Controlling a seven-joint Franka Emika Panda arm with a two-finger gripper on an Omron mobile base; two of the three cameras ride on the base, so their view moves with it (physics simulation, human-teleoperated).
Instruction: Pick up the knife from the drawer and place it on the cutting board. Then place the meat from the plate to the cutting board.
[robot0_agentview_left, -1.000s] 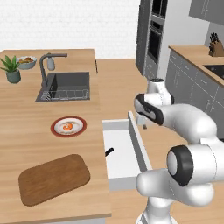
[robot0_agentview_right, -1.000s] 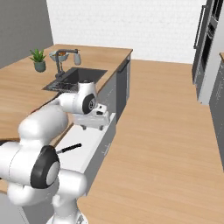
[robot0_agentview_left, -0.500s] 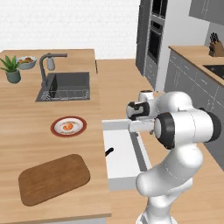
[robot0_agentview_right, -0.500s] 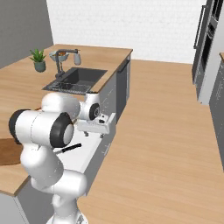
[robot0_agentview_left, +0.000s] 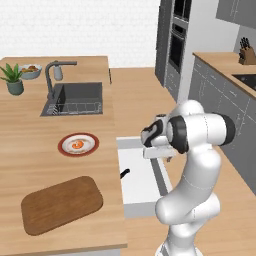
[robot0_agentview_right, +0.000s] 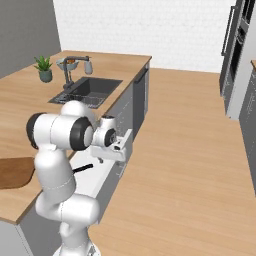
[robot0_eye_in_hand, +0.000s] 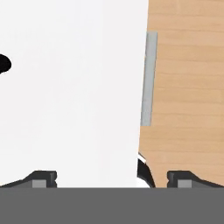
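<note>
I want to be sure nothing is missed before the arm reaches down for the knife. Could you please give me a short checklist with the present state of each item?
1. Drawer pulled out, white inside exposed: ok.
2. Knife findable: only its black handle end shows at the drawer's left edge; blade position: cannot tell.
3. Gripper open and holding nothing: ok, the fingers stand wide apart.
4. Gripper lined up over the knife: not ok, in the hand view the handle sits far off to the left edge.
5. Cutting board bare, ready for the knife: ok.
6. Meat on the plate: ok.
</note>
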